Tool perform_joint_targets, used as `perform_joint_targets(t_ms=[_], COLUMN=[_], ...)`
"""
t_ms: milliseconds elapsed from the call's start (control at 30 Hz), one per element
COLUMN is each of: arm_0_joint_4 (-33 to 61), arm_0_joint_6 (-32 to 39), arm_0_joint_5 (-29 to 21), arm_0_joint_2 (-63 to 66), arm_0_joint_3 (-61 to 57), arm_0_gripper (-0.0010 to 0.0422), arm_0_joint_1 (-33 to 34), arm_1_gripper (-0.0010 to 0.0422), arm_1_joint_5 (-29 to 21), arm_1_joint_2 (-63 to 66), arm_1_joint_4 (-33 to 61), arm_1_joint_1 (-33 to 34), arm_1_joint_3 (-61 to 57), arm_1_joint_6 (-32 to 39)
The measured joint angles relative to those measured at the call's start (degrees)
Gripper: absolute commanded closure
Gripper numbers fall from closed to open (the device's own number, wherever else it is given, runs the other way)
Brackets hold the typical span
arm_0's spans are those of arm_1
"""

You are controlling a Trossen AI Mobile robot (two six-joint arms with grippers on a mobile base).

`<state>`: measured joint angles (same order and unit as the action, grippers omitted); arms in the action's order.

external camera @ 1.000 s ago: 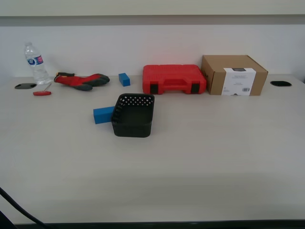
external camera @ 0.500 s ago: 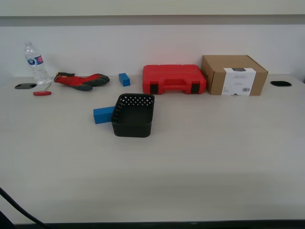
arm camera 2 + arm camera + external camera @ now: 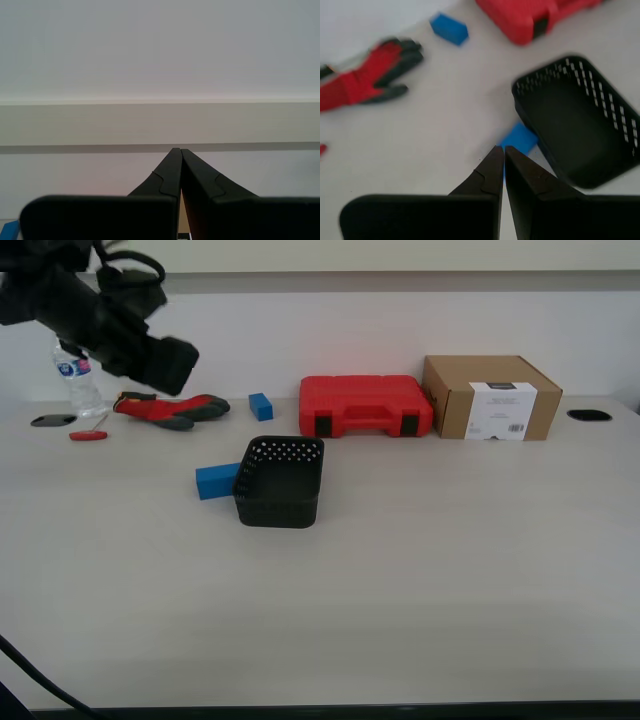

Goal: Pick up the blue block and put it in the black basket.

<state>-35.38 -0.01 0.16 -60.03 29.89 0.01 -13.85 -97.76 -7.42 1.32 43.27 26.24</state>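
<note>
Pale laminate table carries a small square black perforated plastic basket; the bright blue rectangular block touches it at nine o'clock. My first gripper and my second gripper are both closed, empty.

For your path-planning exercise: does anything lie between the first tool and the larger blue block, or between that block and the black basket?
Nothing visible does. My first tool, shut and empty, hangs above bare table short of the bright blue rectangular block. The block lies against the black perforated plastic basket, on its side toward the exterior view's left, and the basket's open top is uncovered.
</note>
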Motion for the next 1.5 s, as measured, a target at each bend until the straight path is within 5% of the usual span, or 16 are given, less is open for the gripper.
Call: perform_joint_targets(t_ms=[400, 900, 1067, 1333, 1500], arm_0_joint_4=[0.0, 0.0, 0.0, 0.0, 0.0], arm_0_joint_6=[0.0, 0.0, 0.0, 0.0, 0.0], arm_0_joint_5=[0.0, 0.0, 0.0, 0.0, 0.0], arm_0_joint_2=[0.0, 0.0, 0.0, 0.0, 0.0], arm_0_joint_3=[0.0, 0.0, 0.0, 0.0, 0.0], arm_0_gripper=[0.0413, 0.0413, 0.0413, 0.0413, 0.0413], arm_0_joint_1=[0.0, 0.0, 0.0, 0.0, 0.0], arm_1_gripper=[0.0412, 0.0400, 0.0305, -0.0005, 0.0139], arm_1_joint_5=[3.2, 8.5, 8.9, 11.9, 17.7], arm_1_joint_2=[-19.1, -30.5, -30.5, -36.4, -47.2], arm_1_joint_4=[23.0, 36.4, 36.5, 31.3, 32.8], arm_1_joint_1=[6.6, 7.3, 8.7, 9.4, 9.7], arm_1_joint_3=[20.8, 33.5, 34.7, 36.9, 44.8], arm_1_joint_6=[21.7, 24.7, 22.8, 21.5, 20.7])
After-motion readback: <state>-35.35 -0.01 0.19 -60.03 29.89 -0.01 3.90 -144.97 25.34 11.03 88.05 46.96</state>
